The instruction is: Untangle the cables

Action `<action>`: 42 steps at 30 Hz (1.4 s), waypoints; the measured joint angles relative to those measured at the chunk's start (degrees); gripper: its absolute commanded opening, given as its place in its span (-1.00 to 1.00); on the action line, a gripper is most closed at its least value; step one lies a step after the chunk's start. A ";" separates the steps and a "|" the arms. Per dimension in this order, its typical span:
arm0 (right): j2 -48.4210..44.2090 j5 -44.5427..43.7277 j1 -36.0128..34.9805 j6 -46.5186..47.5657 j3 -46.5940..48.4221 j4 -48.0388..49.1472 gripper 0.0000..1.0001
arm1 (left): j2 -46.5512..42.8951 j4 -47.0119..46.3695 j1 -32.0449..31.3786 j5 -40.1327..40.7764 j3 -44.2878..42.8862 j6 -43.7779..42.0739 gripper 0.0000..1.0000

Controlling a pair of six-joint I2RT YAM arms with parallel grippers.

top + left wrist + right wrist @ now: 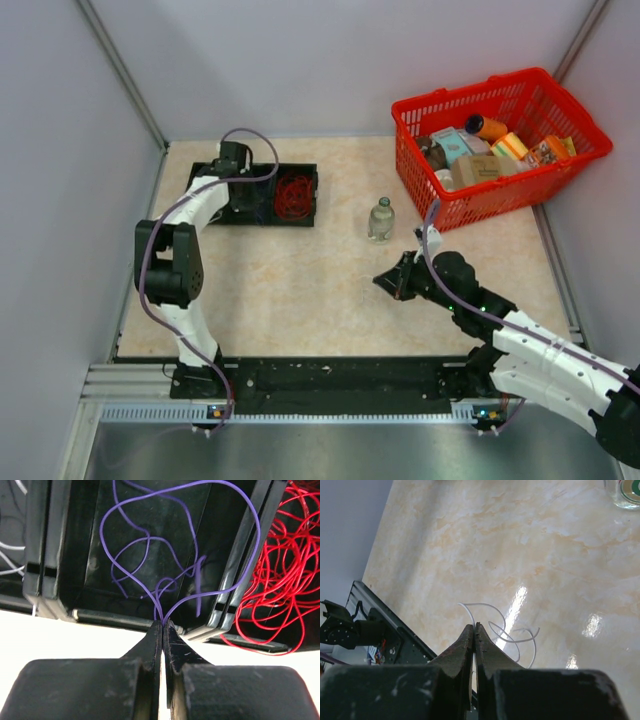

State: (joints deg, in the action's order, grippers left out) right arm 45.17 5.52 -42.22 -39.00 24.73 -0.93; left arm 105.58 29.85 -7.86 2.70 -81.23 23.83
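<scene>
My left gripper (163,623) is shut on a thin dark blue-violet cable (198,587), whose loops spread over the middle compartment of a black tray (45,555). A red cable bunch (290,565) lies in the compartment to the right, and white wire strands (10,547) show in the left one. From above, the left gripper (232,160) is at the tray's (255,215) middle compartment, beside the red cable (294,195). My right gripper (474,626) is shut on a thin white cable (480,603), held above the table; from above it (385,282) is right of centre.
A small clear glass bottle (381,220) stands mid-table, just beyond the right gripper; it also shows in the right wrist view (625,492). A red basket (500,140) of packages sits at the back right. Grey walls enclose the table on three sides.
</scene>
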 measured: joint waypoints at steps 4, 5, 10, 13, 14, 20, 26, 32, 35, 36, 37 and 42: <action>-0.02 -0.07 0.00 0.00 0.00 0.00 -1.00 | 4.37 3.19 0.57 -2.27 -6.45 -1.18 -1.00; -0.02 -0.07 0.00 0.00 0.00 0.00 -1.00 | 5.49 3.82 0.79 -2.89 -8.31 -1.49 -1.00; 0.00 -0.04 0.00 0.00 0.00 0.00 -1.00 | 10.01 6.86 2.47 -4.37 -16.74 -2.05 -1.00; 0.00 -0.07 0.00 0.00 0.00 0.00 -1.00 | 12.24 8.35 3.39 -4.37 -21.24 -2.64 -1.00; 0.00 -0.07 0.00 0.00 0.00 0.00 -1.00 | 13.00 8.63 3.58 -4.39 -22.56 -2.82 -1.00; 0.00 -0.11 0.00 0.00 0.00 0.00 -1.00 | 17.09 10.10 4.09 -4.44 -26.93 -3.26 -1.00; 0.04 -0.13 0.00 0.02 0.00 0.00 -1.00 | 20.59 11.45 4.07 -3.19 -27.08 -3.89 -0.88; 1.40 -0.07 0.00 0.02 0.00 0.07 -1.00 | 17.86 9.86 4.09 -0.07 -23.30 -2.89 0.22; 2.47 0.13 0.00 0.00 0.00 0.37 -1.00 | 10.75 7.43 4.09 -0.02 -14.84 -1.62 0.41; 2.97 0.20 0.00 0.00 0.00 0.55 -1.00 | 8.04 7.13 4.09 -0.22 -12.46 -1.03 0.43; 3.30 0.33 0.00 0.02 0.00 0.70 -1.00 | 5.33 6.75 4.07 -0.42 -10.60 -0.57 0.43; 4.90 1.27 0.00 0.13 0.00 0.98 -1.00 | -8.26 2.69 3.13 -2.08 -3.43 1.64 0.42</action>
State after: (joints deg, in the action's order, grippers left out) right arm 50.06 6.79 -42.22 -38.87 24.73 0.05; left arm 97.32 32.53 -4.73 0.62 -84.66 25.47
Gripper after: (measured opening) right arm 0.006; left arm 0.715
